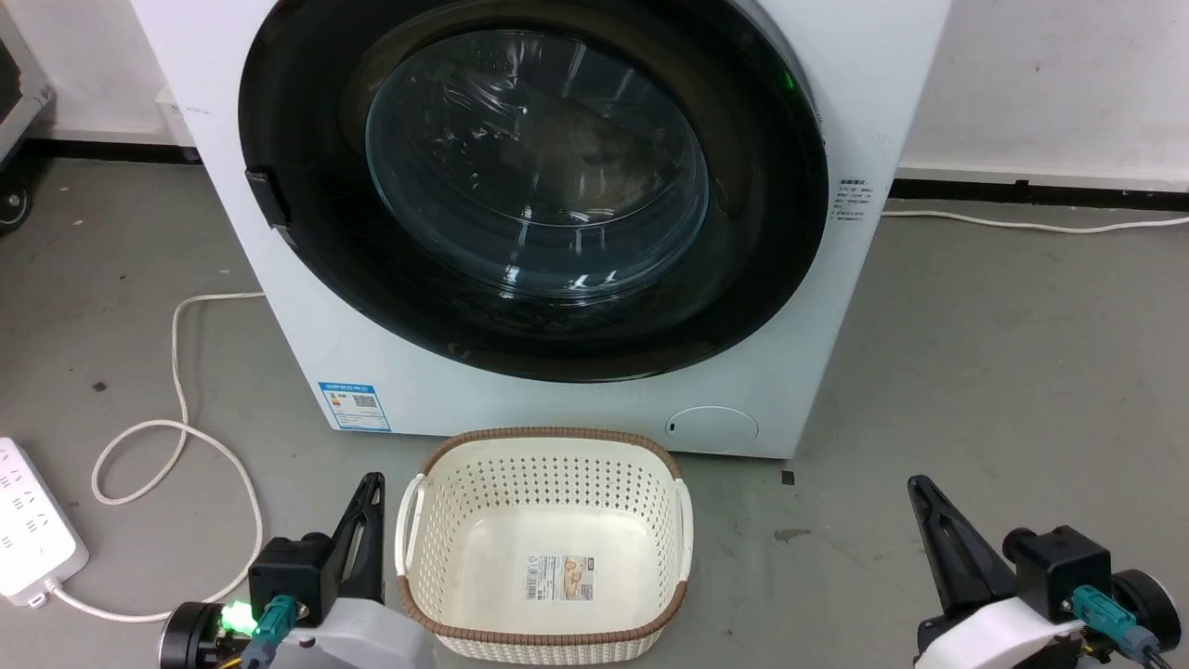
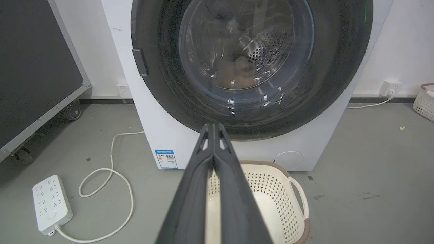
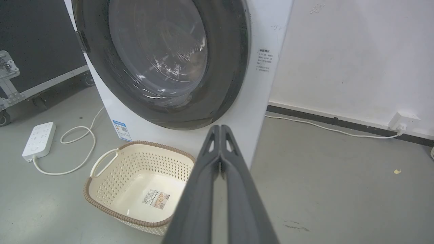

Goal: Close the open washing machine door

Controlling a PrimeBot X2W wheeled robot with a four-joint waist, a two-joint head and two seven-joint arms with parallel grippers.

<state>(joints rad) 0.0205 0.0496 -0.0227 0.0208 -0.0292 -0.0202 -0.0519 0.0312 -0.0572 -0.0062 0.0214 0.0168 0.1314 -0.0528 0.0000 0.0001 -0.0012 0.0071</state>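
The washing machine [image 1: 520,409] stands straight ahead, a white box with a blue label low on its left. Its round black washing machine door [image 1: 537,167] lies flat against the front, with no gap showing around the rim and its handle on the left edge. Through the glass of the door [image 2: 251,61] I see the steel drum and something brownish inside. Seen from the right, the door [image 3: 159,57] also sits flush. My left gripper [image 1: 372,492] is low on the left and shut, well short of the machine. My right gripper [image 1: 920,488] is low on the right, also shut and holding nothing.
A cream perforated basket [image 1: 548,435] sits on the floor between my grippers, just before the machine. A white power strip [image 1: 28,530] and its looped cable [image 1: 176,437] lie at the left. A black wheeled case [image 2: 34,67] stands further left. Grey floor stretches to the right.
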